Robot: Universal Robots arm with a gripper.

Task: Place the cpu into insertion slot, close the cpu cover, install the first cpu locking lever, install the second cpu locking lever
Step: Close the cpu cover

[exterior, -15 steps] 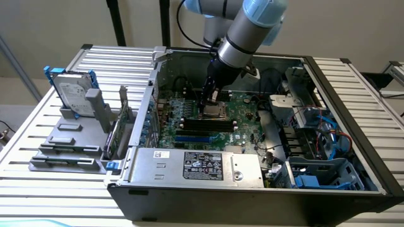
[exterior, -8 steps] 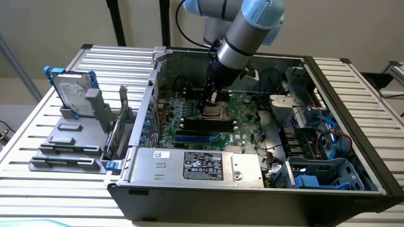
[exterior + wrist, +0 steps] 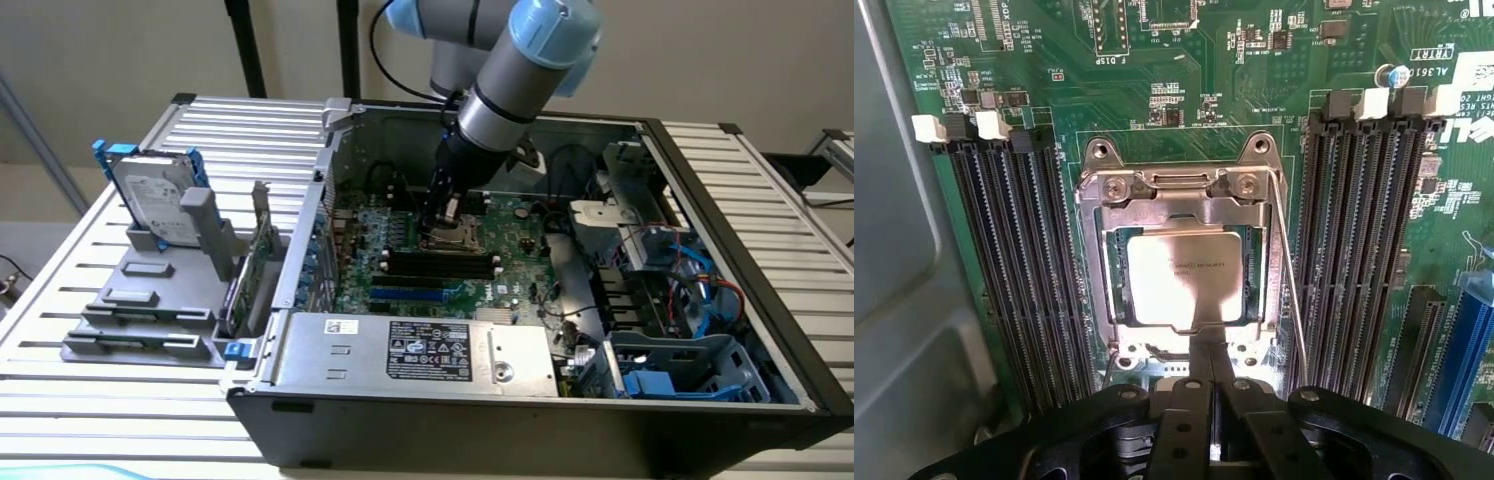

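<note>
Closest to the lens, my jaws are pressed together and hold nothing, their fingertips [image 3: 1206,345] over the near edge of the cpu [image 3: 1176,268]. It lies flat in the insertion slot [image 3: 1100,152], with the cpu cover [image 3: 1092,262] down around it. One thin wire lever [image 3: 1290,270] runs between the cover and black memory slots [image 3: 1359,250] on the green circuit board [image 3: 1184,90].

Black metal computer case [image 3: 534,440], lying open on a slatted silver table [image 3: 120,400], with green circuit board [image 3: 514,225], labelled silver power supply box [image 3: 414,350] and blue plastic drive cage [image 3: 681,375] inside. Grey robot arm with pale blue joints [image 3: 507,80] reaches in, dark gripper [image 3: 445,225] at the silver-rimmed square insertion slot [image 3: 457,238]. At the exterior view's left, a silver hard drive [image 3: 154,195] stands on a grey plastic rack [image 3: 147,310].
</note>
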